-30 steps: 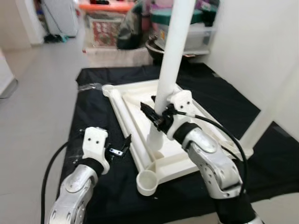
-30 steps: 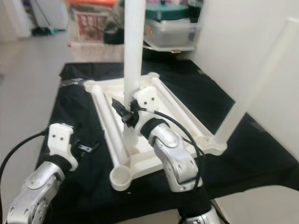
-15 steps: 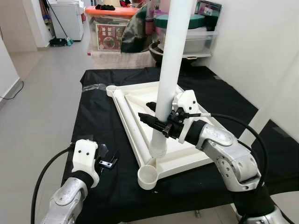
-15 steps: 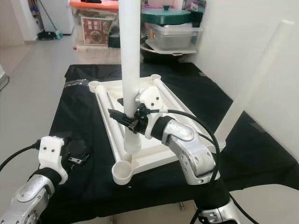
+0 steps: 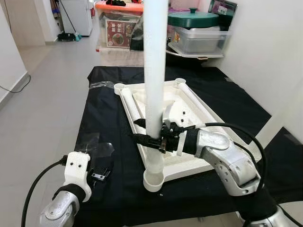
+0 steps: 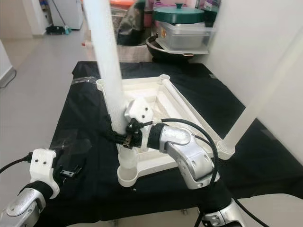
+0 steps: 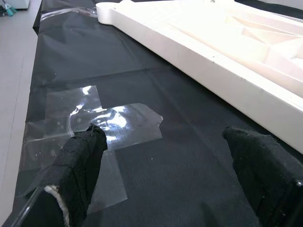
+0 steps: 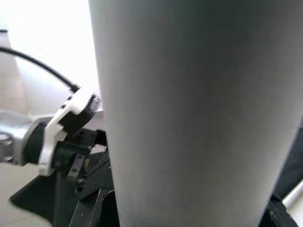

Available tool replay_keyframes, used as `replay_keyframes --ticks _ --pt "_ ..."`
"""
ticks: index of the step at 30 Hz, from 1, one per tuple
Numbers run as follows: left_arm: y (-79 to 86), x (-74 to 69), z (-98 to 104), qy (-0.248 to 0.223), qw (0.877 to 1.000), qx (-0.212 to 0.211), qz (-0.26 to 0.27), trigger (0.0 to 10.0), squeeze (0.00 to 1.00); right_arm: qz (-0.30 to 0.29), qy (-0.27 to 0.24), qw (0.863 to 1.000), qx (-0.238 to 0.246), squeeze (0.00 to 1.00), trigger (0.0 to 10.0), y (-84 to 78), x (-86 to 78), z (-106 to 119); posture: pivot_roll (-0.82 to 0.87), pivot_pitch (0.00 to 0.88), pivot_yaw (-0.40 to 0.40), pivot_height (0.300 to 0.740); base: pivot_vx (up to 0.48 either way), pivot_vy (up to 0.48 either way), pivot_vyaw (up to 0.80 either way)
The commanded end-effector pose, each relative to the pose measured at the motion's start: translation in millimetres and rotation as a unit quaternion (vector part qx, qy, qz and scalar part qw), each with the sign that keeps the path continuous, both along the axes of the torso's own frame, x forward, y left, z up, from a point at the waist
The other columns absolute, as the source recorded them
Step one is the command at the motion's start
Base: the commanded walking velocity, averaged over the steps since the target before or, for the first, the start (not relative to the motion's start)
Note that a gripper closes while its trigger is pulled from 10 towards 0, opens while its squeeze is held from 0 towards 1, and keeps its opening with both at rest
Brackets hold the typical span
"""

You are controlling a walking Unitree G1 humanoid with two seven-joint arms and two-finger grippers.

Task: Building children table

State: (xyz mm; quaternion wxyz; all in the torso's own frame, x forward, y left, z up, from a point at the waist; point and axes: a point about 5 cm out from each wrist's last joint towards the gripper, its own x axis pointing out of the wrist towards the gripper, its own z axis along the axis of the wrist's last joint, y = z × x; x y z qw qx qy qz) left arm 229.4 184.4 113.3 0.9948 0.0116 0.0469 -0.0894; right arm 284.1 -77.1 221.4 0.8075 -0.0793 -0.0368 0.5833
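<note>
Right tool (image 5: 152, 138) clamps the white leg (image 5: 155, 85), now seemingly seated in the tabletop's (image 5: 189, 113) near corner socket (image 5: 153, 180); left tool (image 7: 165, 175), fingers apart, hovers over open black cloth (image 5: 102, 118) beside it.

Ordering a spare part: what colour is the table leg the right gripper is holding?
White. The table leg is plain white, clearest in the left eye view.

A lived-in home, seen in an open tiled room used for storage. Pale grey floor tiles (image 5: 42, 94) run back toward a white appliance (image 5: 75, 14) with a broom (image 5: 66, 21) leaning beside it. Against the white wall (image 5: 265, 52) stand stacked plastic storage boxes (image 5: 196, 40), a green lidded pot (image 5: 191, 18) on top, and a printed carton (image 5: 119, 38). A black cloth (image 5: 104, 113) covers the work table.
</note>
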Motion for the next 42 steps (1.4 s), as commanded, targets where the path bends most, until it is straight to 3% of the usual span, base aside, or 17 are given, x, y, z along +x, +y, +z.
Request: replay_keyframes --ticks 1,13,19,25,37,42 --pt "0.9 -1.8 -5.5 0.009 1.0 0.0 -0.001 10.0 0.0 0.015 -0.006 1.0 -0.003 0.0 10.0 0.9 -4.7 -0.9 0.11 0.0 -0.106 0.74 0.0 0.0 0.0" --pt "-3.1 1.9 -6.0 0.008 1.0 -0.002 -0.011 10.0 0.0 -0.01 0.004 1.0 -0.006 0.0 10.0 -3.6 -11.1 -13.4 0.1 0.0 -0.096 0.74 0.0 0.0 0.0" --pt "-3.3 3.9 -6.5 0.006 1.0 -0.002 -0.011 10.0 0.0 -0.075 0.015 0.997 0.024 0.0 10.0 0.6 -8.9 -22.1 0.1 0.0 -0.092 0.74 0.0 0.0 0.0" --pt "-3.9 5.3 -6.7 0.006 1.0 -0.002 -0.012 10.0 0.0 -0.085 0.02 0.996 0.024 0.0 10.0 2.3 -11.4 -28.9 0.1 0.0 -0.088 0.74 0.0 0.0 0.0" --pt "-2.5 8.5 -6.7 0.0 1.0 -0.003 -0.003 10.0 0.0 -0.12 -0.013 0.993 -0.006 0.0 10.0 0.1 -17.9 -36.6 0.1 0.0 -0.091 0.74 0.0 0.0 0.0" --pt "-1.3 9.3 -7.8 0.0 1.0 -0.003 0.001 10.0 0.0 -0.131 -0.005 0.991 -0.007 0.0 10.0 -3.5 -23.2 -40.4 0.09 0.0 -0.092 0.74 0.0 0.0 0.0"
